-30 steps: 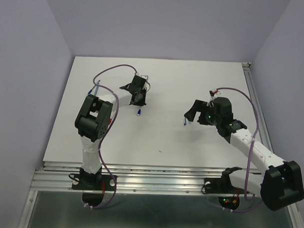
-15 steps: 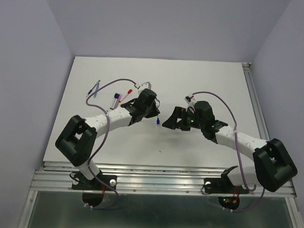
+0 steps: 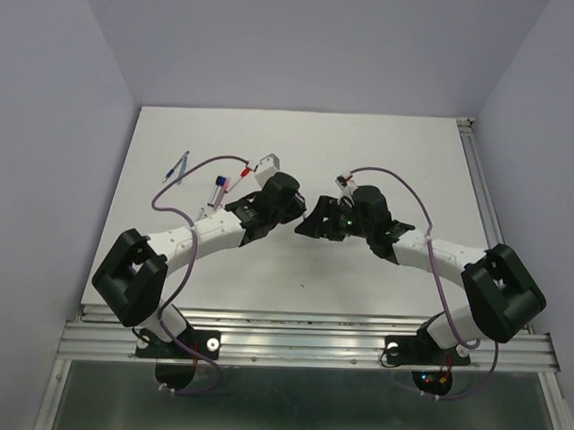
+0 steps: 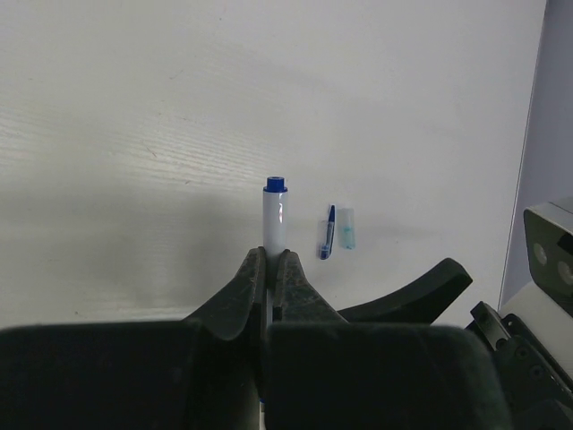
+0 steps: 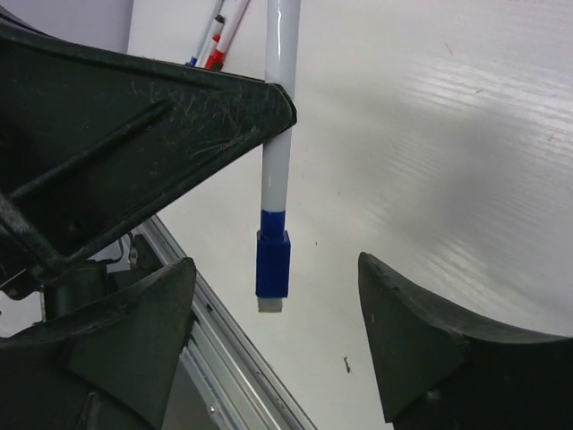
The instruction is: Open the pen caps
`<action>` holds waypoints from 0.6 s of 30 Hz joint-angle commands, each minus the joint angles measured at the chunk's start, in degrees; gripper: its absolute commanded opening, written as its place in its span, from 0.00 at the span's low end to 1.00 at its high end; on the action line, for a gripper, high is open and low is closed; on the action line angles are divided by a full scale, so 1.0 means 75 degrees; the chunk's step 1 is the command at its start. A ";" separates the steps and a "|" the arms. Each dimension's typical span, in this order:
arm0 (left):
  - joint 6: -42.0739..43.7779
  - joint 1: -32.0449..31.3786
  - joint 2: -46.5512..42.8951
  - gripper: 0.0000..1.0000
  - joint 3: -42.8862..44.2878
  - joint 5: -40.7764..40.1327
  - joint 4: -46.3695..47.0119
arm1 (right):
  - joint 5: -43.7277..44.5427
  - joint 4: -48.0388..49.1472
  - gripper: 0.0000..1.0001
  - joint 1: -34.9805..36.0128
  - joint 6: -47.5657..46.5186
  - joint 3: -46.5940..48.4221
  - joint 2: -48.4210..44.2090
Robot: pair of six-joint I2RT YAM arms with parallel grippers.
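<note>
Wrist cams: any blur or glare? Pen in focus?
Left wrist: pen sharp, left hand dark, blurred up close. Right wrist: dark blue cap crisp, sheen on table, right hand slightly soft. Top external: even light, faint shadows.

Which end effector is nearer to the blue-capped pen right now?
Left. The left end effector is shut on the white barrel of the pen, touching it. The right end effector is open, its fingers flanking the dark blue cap without touching it.
</note>
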 commanded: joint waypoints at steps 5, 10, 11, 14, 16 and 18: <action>-0.0278 -0.0092 -0.0327 0.00 0.0098 -0.0305 0.0042 | 0.0096 0.0577 0.53 0.0176 0.0116 0.0666 0.0306; -0.0208 -0.0139 -0.0397 0.00 0.0121 -0.0317 0.0042 | 0.0166 0.0636 0.44 0.0211 0.0151 0.0666 0.0376; -0.0185 -0.0139 -0.0398 0.00 0.0110 -0.0282 0.0042 | 0.0213 0.0671 0.44 0.0211 0.0163 0.0666 0.0376; -0.0021 -0.0151 -0.0386 0.00 0.0121 -0.0142 0.0042 | 0.0283 0.0648 0.35 0.0223 0.0151 0.0736 0.0470; -0.0032 -0.0139 -0.0421 0.00 0.0086 -0.0153 0.0042 | 0.0260 0.0659 0.21 0.0246 0.0163 0.0771 0.0540; -0.0021 -0.0139 -0.0444 0.00 0.0075 -0.0316 0.0042 | 0.0225 0.0566 0.15 0.0258 0.0186 0.0818 0.0552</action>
